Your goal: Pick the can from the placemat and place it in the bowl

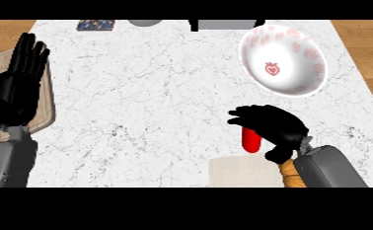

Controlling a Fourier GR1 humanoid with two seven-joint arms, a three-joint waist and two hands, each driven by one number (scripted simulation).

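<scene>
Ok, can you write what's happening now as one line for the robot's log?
right hand: fingers curled round red can | can: above placemat | bowl: nothing inside | left hand: resting open

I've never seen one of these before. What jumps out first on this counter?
Probably the black right hand, low and right of centre, curled round a red cylindrical can above a beige placemat. Just beyond it, at upper right, sits a white bowl with pink heart prints. At the left edge, the black left hand rests open, fingers up.

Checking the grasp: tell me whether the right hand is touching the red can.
Touching. The head view shows the right hand with its fingers curled round the top of the red can.
</scene>
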